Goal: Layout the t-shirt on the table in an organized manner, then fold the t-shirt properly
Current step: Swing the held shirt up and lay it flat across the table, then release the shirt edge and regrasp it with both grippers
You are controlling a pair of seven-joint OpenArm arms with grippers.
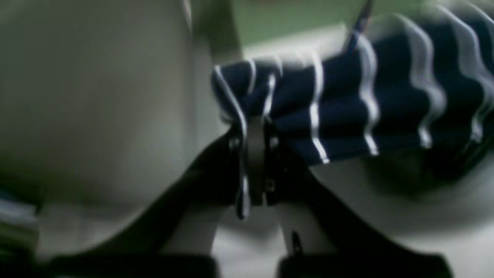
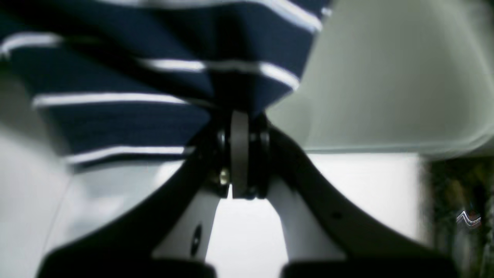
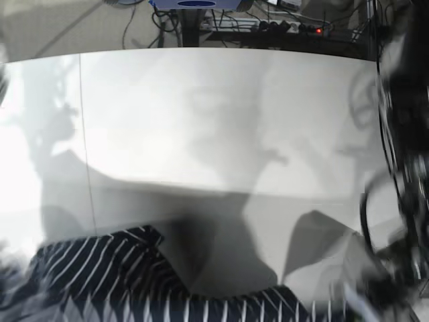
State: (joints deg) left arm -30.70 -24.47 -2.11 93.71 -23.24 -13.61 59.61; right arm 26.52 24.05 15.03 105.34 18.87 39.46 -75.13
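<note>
The t-shirt [image 3: 100,275] is dark navy with thin white stripes and hangs bunched along the bottom edge of the base view, over the near part of the white table [image 3: 201,100]. In the left wrist view my left gripper [image 1: 254,129] is shut on a gathered edge of the t-shirt [image 1: 339,108], which stretches away to the right. My right gripper [image 2: 239,116] is shut on another part of the t-shirt [image 2: 115,123], which spreads up and to the left. Both wrist views are blurred. Neither gripper's fingers can be made out in the base view.
A thin dark seam line [image 3: 84,134] runs down the table at the left. Cables and a power strip [image 3: 281,25] lie beyond the far edge. A blurred dark arm with cables [image 3: 402,168] fills the right side of the base view.
</note>
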